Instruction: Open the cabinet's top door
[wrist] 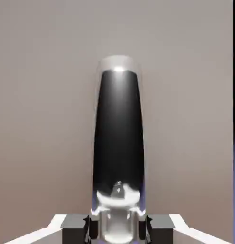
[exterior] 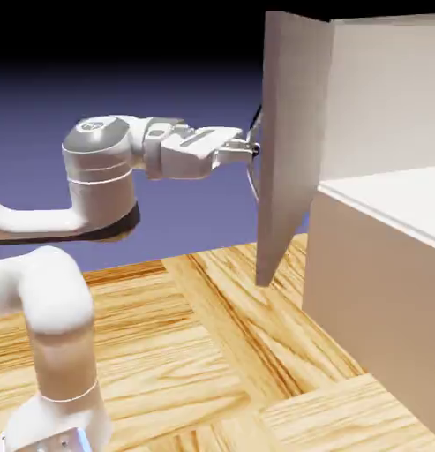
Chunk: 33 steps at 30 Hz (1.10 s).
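two fingertips of the claw [exterior: 253, 150] are closed in on the curved handle [exterior: 255, 177], one on either side of it; in the hand view the handle runs up between them, dark and glossy in its middle and bright at its ends. the claw is narrow, gripping that handle.

behind the handle is the top door [exterior: 296, 132], a flat panel that fills most of the hand view. in the exterior view it stands swung out from the cabinet [exterior: 371, 256], at the cabinet's left-hand side as pictured, between the claw and the box. the door looks only partly open, so the step in hand seems to be still pulling it further.

what could go wrong: the handle is smooth and bowed, so a pull off the door's arc could let the fingertips slide along it or slip off. twisting the wrist against the panel could strain the grip, and pushing forward could swing the door back toward the box.

the handle's long axis is upright, running along the door's height, its bow standing out toward the claw. the door is upright too, taller than it looks wide in the exterior view, its handle face turned to the arm [exterior: 101, 168].
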### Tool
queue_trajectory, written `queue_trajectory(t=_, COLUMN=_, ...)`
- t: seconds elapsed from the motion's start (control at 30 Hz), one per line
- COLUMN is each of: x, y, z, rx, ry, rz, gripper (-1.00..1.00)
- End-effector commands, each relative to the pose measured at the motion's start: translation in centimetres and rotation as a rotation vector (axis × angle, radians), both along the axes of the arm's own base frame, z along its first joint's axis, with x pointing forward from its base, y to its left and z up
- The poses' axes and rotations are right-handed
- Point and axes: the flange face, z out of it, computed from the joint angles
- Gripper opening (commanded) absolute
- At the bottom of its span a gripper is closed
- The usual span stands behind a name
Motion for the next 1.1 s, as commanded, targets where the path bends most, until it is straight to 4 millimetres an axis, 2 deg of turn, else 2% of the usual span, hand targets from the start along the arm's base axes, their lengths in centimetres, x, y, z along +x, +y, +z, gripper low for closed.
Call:
queue_trajectory(t=0.0, x=-0.4, y=0.7, z=0.0, rx=-0.001, ry=0.000, rz=-0.017, gripper=-1.00)
queue_trajectory(t=0.4, x=-4.2, y=9.1, z=0.0, rx=-0.001, ry=0.000, rz=-0.192, gripper=-1.00)
queue_trajectory(t=0.6, x=-5.6, y=14.0, z=0.0, rx=-0.001, ry=0.000, rz=-0.289, gripper=-1.00)
queue_trajectory(t=0.77, x=-6.6, y=19.0, z=0.0, rx=-0.001, ry=0.000, rz=-0.386, gripper=-1.00)
queue_trajectory(t=1.07, x=-7.0, y=29.7, z=0.0, rx=-0.001, ry=0.000, rz=-0.590, gripper=-1.00)
